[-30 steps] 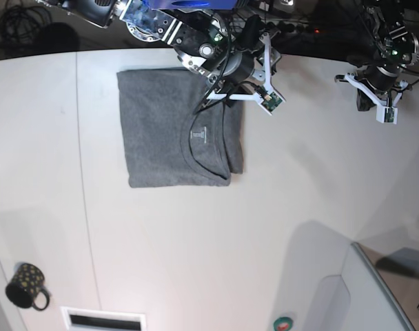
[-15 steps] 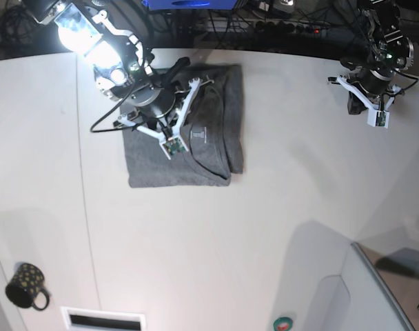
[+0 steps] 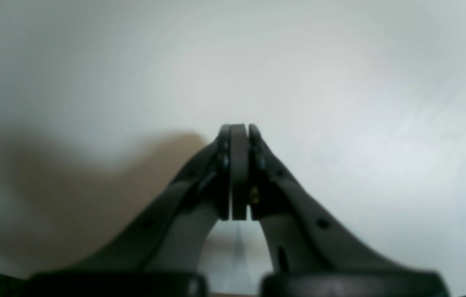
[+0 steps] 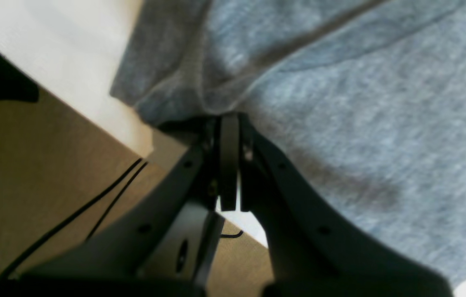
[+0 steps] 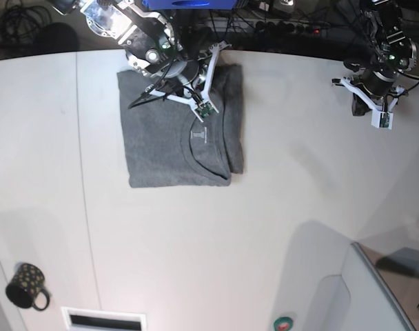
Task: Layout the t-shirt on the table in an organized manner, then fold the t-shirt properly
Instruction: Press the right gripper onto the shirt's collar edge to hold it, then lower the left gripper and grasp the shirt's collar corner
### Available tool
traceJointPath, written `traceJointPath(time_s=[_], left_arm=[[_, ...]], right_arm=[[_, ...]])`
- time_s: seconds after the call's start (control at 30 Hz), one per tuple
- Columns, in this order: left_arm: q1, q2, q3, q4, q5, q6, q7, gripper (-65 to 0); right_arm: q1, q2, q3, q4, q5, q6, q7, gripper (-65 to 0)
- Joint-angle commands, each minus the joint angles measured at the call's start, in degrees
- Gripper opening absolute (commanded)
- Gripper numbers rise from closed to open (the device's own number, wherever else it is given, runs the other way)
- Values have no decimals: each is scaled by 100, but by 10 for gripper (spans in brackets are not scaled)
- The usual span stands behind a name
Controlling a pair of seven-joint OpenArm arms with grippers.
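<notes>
Far left on the base view, a black dotted mug (image 5: 25, 286) sits near the front edge of the white surface (image 5: 216, 234), well apart from everything else, with a thin dark seam line (image 5: 82, 172) running front to back just to its right. Moving along, the grey t-shirt (image 5: 175, 131) lies folded into a neat rectangle toward the back of the surface, neckline and small light label (image 5: 200, 135) facing up on its right half. Over its back edge sits the right gripper (image 5: 184, 77), and the right wrist view tells the story: jaws drawn together, tips pressed into a bunched fold of the t-shirt (image 4: 340, 103) right at the surface's rim, brown floor and black cables (image 4: 105, 194) below. Whether cloth is actually pinched between them, I cannot tell. Across to the far right, the left gripper (image 5: 372, 103) hangs over bare surface, well clear of the shirt, and its wrist view shows the left gripper (image 3: 239, 136) closed, pads touching, holding nothing.
</notes>
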Motion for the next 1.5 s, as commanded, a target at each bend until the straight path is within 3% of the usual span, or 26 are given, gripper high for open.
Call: traceJointPath(time_s=[0.0,0.2,0.43,0.6,0.83,1.03,1.13,1.27,1.37,1.4,1.47], left_arm=[[-4,-118,-34,83,-32,45,-121,-650],[13,-145,-34,83,-41,45,-121,-650],[48,-154,-34,83,-32,45,-121,-650],[48,-154,-34,83,-32,45,-121,-650],[-4,-83,36,92,-67,45,-104,-650],[48,49,538,435,-85,45,19,-650],[22,40,740,663,-718,45,494,-650],[-13,-4,766,1068,-2458,45,1259,-650],[-163,-4,933,1279,-3258,45,1769,-650],[-198,-4,995,1288,-3390,45,1839,-568],[-207,13,1206,1182,-3601,45,1830,-326]], right_arm=[[102,-93,-90,91,45,15,79,-648],[436,-155,-565,73,45,15,44,-648],[752,-682,-653,-1069,45,15,79,-648],[752,-753,-653,-1157,45,15,44,-648],[647,-383,-644,47,45,15,-246,-650],[445,382,-363,1858,45,-29,-475,-650],[216,452,393,2095,45,-20,-483,-650],[58,452,1343,1884,45,6,-475,-650],[-21,522,1685,1876,45,15,-466,-650],[-30,584,1712,1876,45,15,-448,-650],[-39,663,1712,1876,45,15,-448,-650]])
